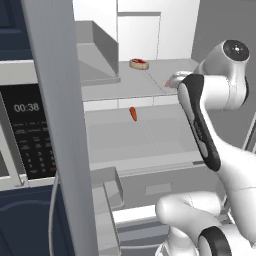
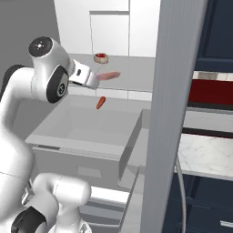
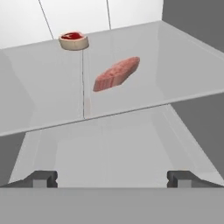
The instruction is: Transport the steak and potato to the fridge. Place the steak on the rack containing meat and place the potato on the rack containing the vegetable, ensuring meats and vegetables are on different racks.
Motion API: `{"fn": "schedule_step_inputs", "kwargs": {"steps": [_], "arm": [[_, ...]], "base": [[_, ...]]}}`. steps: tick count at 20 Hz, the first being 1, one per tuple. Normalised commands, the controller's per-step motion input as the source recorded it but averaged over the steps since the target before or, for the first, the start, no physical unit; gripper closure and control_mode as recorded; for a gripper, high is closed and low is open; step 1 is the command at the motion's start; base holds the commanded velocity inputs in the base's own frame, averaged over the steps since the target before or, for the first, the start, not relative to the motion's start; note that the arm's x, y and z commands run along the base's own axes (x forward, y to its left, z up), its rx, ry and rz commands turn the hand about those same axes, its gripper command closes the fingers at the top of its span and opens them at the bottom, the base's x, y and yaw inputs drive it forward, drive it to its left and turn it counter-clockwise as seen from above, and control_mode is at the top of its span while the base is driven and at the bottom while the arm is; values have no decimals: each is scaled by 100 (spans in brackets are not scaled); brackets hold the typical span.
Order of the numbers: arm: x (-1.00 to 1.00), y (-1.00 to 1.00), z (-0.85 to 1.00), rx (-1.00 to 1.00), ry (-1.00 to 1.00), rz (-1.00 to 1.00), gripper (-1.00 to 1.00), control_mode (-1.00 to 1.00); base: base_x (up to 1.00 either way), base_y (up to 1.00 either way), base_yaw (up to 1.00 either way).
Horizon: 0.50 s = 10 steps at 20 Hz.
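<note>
My pincer (image 3: 111, 177) is spread wide with nothing between its tips, which stand far apart along the bottom of the hand view, pointing into the open fridge. The steak (image 3: 116, 73) lies just above the middle of that view on the upper rack (image 3: 183, 70), a flat pinkish slab resting slantwise on the glass. Further back, toward the upper left, sits a small round cut of meat (image 3: 73, 40), pale at the rim and red on top. I judge this to be the meat rack, so the steak belongs where it is, beside its own kind. In the left base view a small orange-red vegetable (image 1: 133, 114), perhaps a carrot, lies near the middle of the frame on the lower rack (image 1: 150, 135), a level beneath the meat; the right base view shows it too, just below my forearm (image 2: 84, 76). That would be the shelf for the potato, which I would need to fetch next. The spread jaws suit that: the steak's part looks done and my pincer is free for the next pick.
</note>
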Motion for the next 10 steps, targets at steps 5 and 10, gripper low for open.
{"fn": "schedule_step_inputs", "kwargs": {"steps": [5,10], "arm": [[-99,7,0,-2,1,3,-100,-100],[-77,5,0,-3,0,6,-100,-100]], "base": [[0,0,0],[0,0,0]]}}
